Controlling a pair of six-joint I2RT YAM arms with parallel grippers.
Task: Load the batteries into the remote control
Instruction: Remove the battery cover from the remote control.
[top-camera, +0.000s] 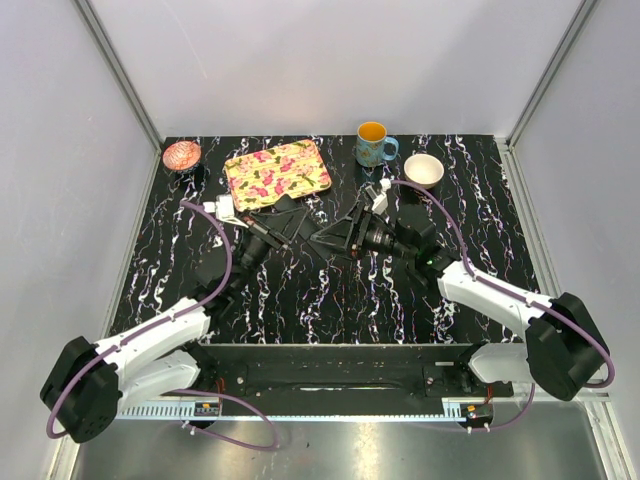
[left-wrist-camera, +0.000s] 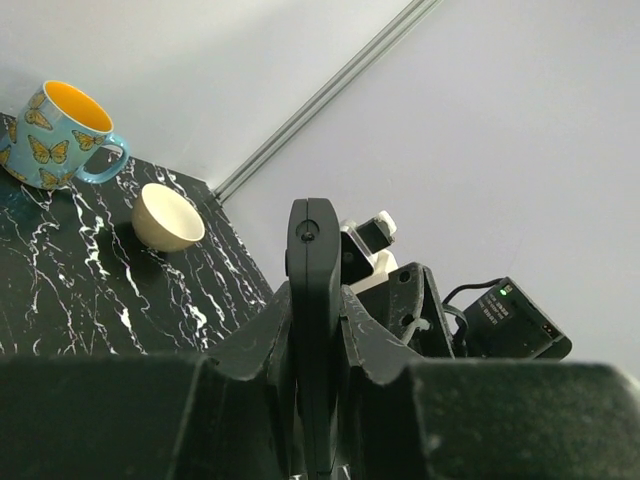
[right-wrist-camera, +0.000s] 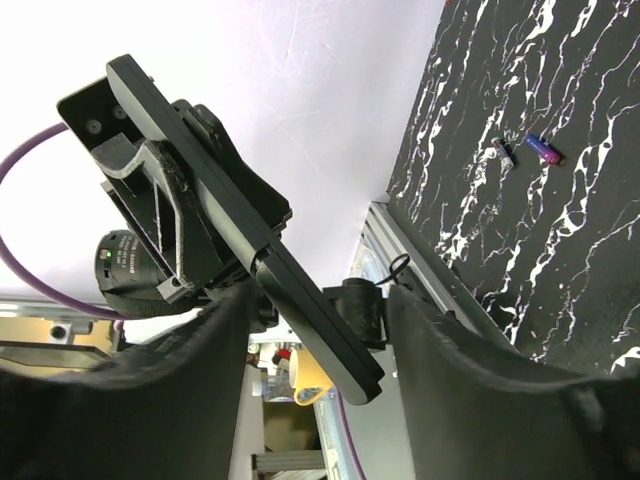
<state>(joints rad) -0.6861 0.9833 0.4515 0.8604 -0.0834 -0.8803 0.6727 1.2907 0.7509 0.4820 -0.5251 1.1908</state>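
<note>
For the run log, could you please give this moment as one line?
left tool: shut on remote control | right tool: open, straddling its end | batteries: loose on table, not loaded

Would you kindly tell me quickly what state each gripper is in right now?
Left gripper: closed on the flat black rectangular remote control.
Right gripper: open, straddling the remote control's far end without gripping it.

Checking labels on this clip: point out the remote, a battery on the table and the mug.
remote (left-wrist-camera: 314, 320), left wrist view, on its narrow edge.
battery (right-wrist-camera: 543, 149), right wrist view, middle of its body.
mug (top-camera: 371, 153), top view, on its blue side wall.
</note>
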